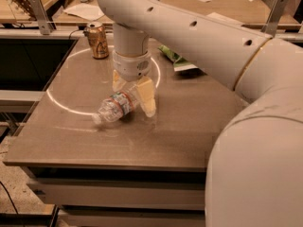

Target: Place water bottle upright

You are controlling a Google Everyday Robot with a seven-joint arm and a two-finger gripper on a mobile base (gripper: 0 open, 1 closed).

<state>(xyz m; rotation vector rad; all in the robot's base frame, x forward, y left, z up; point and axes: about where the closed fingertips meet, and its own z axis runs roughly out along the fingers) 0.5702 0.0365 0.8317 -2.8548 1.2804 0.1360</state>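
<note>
Setting: brown flat worktop (pixel 189 126) with a thin white ring (pixel 57 100) drawn on it.
Task thing: clear ribbed plastic water bottle (pixel 116 107) with a white cap and a red, white and blue band, lying on its side near the middle of the worktop, cap end pointing to the front left.
Arm end: pale hand (pixel 133 100) on the big white arm (pixel 189 27), down low at the fat end of the water bottle and right by it.
Grip: cannot tell if holding the water bottle or only sitting round it.
Other things: gold-brown soda can (pixel 98 40) standing at the back left, well apart from the water bottle; green packet (pixel 177 60) at the back.
Done so far: looks like only the reach, with the hand at the water bottle.
Left to do: most likely a sure hold, a tip up onto the flat bottom, then letting go.
How far along: early, by the look of it; water bottle not yet upright.
</note>
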